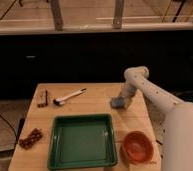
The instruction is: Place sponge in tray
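Dim, warm light. Brightest on desk point(97, 102), near-black behind, pale glare along top. Evenly lit pincer point(123, 96) down at sponge point(117, 104), desk's right side.

Tool point(122, 99) at sponge point(117, 104), outside tray point(82, 142)

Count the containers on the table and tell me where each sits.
2. The tray sits at the table's front middle; the bowl is to its right, near the front corner. None looks hidden. The gripper is down at the sponge, behind the bowl.
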You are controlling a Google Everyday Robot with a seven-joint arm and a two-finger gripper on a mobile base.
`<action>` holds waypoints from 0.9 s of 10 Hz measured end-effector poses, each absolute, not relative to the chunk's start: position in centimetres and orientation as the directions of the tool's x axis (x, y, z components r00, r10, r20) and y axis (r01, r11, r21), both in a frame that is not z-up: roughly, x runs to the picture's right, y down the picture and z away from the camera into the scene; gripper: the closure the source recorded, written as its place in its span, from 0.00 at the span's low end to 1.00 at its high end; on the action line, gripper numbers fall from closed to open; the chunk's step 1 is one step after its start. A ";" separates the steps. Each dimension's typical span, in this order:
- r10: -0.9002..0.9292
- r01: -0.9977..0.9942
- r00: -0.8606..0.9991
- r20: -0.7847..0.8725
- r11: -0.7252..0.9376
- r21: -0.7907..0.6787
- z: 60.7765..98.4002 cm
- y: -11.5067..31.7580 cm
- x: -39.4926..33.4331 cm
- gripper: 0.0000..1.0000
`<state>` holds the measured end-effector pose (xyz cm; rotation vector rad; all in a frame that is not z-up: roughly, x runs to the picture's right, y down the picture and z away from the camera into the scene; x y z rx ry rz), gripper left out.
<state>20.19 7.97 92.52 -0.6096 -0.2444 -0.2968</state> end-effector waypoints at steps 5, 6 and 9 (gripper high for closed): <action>-0.220 0.359 0.923 0.317 0.789 -0.498 90.8 7.0 20.2 1.00; -0.229 0.370 0.919 0.322 0.786 -0.495 89.5 6.4 20.1 1.00; -0.245 0.387 0.911 0.331 0.784 -0.485 88.0 6.2 20.1 1.00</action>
